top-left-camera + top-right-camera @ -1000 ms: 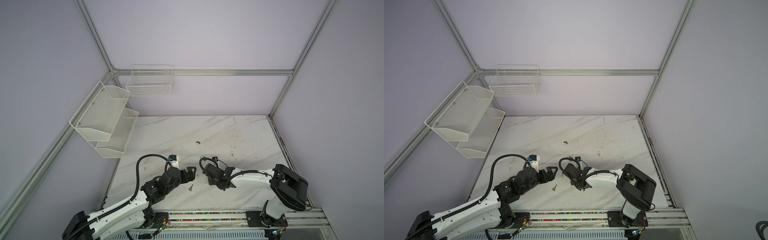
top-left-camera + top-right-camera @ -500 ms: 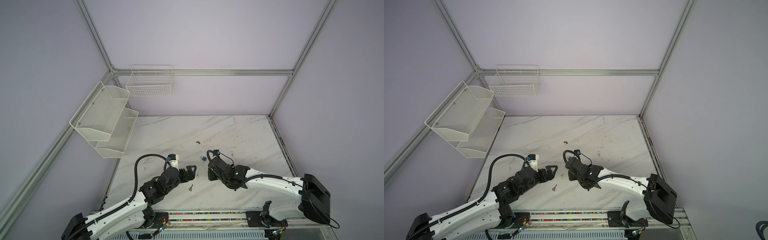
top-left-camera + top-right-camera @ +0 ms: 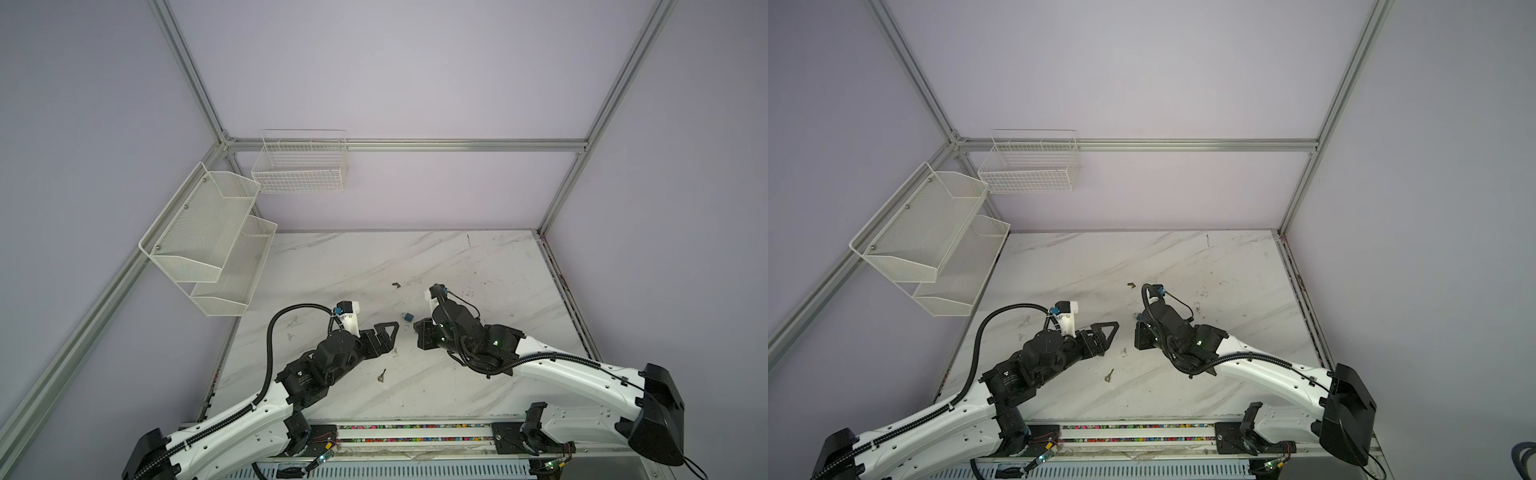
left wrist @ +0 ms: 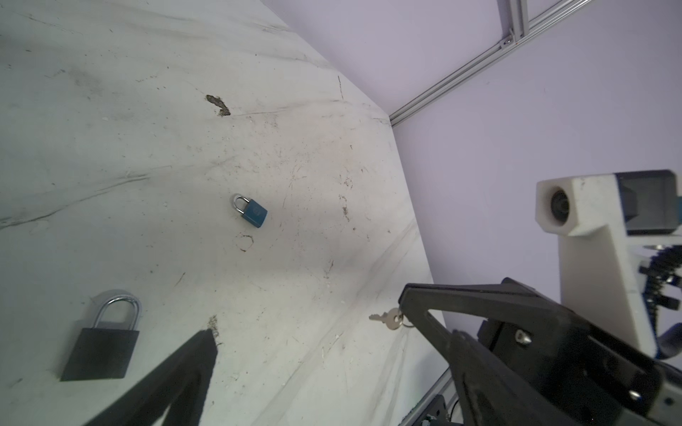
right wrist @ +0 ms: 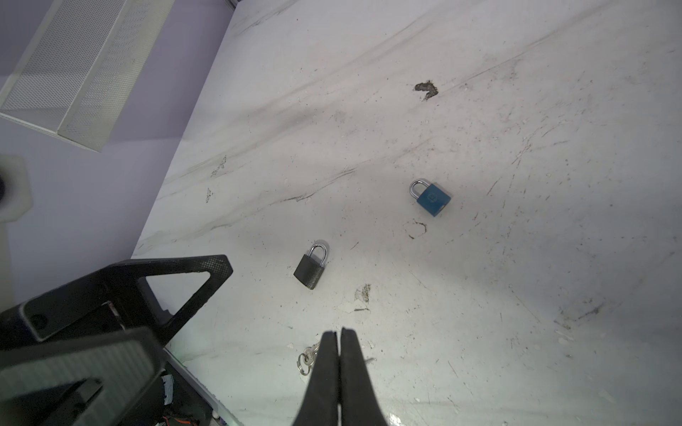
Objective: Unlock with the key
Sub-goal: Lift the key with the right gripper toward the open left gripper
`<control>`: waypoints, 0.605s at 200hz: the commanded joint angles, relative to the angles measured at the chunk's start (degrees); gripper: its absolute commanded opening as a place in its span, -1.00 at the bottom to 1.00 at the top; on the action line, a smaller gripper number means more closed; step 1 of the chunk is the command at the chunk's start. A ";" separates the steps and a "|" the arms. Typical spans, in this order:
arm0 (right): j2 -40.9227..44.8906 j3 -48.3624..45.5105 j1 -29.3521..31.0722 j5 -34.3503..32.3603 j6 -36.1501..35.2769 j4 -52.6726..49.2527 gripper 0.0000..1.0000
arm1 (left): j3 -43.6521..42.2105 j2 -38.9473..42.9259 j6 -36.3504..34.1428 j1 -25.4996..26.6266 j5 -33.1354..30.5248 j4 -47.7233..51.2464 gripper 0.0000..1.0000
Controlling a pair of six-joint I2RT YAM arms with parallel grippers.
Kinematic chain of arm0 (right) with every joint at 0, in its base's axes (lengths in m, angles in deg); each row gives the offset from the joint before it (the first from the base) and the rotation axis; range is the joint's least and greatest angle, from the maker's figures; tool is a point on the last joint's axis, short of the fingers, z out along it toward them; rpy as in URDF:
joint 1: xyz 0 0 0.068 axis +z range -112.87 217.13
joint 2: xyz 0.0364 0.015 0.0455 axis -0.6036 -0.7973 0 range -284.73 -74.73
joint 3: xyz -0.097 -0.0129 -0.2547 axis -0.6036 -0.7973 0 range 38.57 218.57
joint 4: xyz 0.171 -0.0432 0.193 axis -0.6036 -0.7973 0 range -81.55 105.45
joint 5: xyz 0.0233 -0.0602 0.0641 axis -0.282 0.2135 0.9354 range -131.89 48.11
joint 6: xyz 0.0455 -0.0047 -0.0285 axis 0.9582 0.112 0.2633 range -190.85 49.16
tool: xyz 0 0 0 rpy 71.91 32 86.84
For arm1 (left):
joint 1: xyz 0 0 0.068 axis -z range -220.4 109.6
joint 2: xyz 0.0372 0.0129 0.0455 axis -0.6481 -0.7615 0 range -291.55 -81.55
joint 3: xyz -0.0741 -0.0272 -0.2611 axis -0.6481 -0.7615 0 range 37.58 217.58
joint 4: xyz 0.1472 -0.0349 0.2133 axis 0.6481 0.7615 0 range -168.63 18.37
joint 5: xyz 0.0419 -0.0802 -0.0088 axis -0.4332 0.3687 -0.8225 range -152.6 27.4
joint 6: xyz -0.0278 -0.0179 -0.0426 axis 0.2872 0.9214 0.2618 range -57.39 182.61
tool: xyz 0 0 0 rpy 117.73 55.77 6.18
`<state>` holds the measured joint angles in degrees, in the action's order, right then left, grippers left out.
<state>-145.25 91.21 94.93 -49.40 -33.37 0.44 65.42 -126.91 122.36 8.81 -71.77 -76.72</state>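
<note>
Black fingers of the right gripper sit pressed together, gripping nothing, tips well above the marble table. The left gripper gapes wide. In a top view the key lies lower centre, with the blue padlock beyond it and the black padlock nearby. Mesh shelves and a wire basket hang upper left.
</note>
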 commanded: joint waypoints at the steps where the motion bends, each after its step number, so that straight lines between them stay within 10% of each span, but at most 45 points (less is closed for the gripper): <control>1: 1.43 0.80 -0.29 0.34 -0.98 1.96 -0.92 | 6.22 0.28 5.38 0.18 1.90 -4.71 0.95; 49: 2.11 1.17 -0.35 1.77 -1.02 4.78 -0.91 | 7.88 -1.17 6.85 0.23 1.62 -5.78 0.89; 121: 3.44 3.24 -6.85 11.79 3.18 2.89 -0.92 | 5.75 -0.18 -25.35 0.19 0.71 -9.02 0.60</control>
<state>-143.52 92.59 90.58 -42.60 -32.08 3.61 68.11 -128.72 113.90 8.81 -71.11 -80.43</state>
